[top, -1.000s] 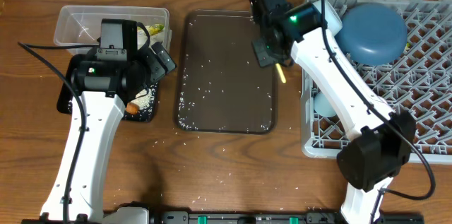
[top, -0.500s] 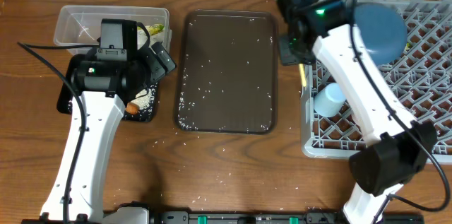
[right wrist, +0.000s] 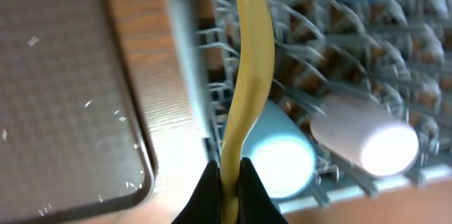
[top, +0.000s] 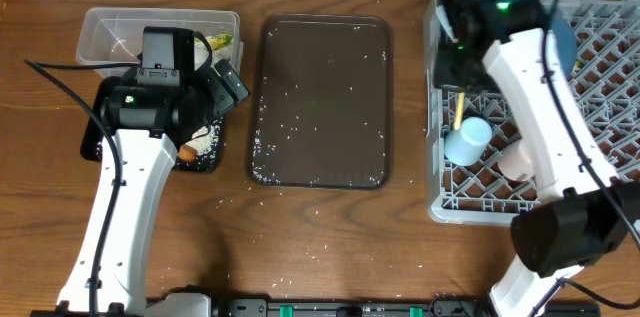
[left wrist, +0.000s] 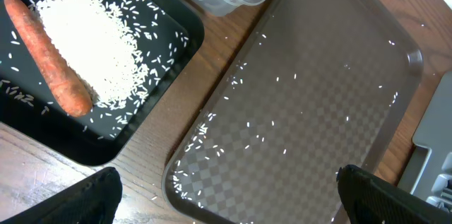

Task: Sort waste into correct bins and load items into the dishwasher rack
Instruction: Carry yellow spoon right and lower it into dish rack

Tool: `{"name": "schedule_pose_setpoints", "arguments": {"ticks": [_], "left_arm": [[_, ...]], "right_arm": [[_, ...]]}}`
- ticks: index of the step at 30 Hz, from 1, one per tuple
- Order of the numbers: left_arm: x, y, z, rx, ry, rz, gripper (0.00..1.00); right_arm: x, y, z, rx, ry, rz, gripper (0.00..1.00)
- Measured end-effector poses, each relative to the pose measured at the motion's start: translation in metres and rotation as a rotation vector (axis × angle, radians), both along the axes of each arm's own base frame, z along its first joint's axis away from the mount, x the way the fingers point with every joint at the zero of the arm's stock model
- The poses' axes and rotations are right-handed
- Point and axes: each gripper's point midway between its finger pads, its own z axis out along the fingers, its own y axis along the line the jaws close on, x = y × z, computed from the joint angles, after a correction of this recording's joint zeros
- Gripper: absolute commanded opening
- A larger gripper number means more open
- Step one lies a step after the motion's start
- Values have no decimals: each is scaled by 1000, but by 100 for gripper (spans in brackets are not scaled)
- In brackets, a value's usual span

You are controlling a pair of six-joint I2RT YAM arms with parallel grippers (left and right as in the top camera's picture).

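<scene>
The right gripper's (right wrist: 227,178) jaws are clamped on one end of the yellow spoon (right wrist: 252,61), which reaches straight out ahead of them over the dishwasher rack's (right wrist: 189,104) wall.

You see a dark brown serving tray (top: 320,57) lying flat at the frame's centre on a wooden table (top: 400,247).

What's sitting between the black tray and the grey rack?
The dark brown serving tray, sprinkled with rice grains, with a strip of wooden table on each side of it. The overhead view shows it.
</scene>
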Motion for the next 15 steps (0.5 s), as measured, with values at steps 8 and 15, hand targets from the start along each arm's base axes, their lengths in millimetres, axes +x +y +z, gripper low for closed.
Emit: {"name": "schedule_pose_setpoints", "arguments": {"ticks": [8, 15], "left_arm": [[0, 0, 0, 0, 0, 0, 100], [0, 0, 0, 0, 0, 0, 100]], "right_arm": [[-38, -46, 10, 18, 59, -443, 1], [-60, -87, 33, 40, 5, -749, 1]]}}
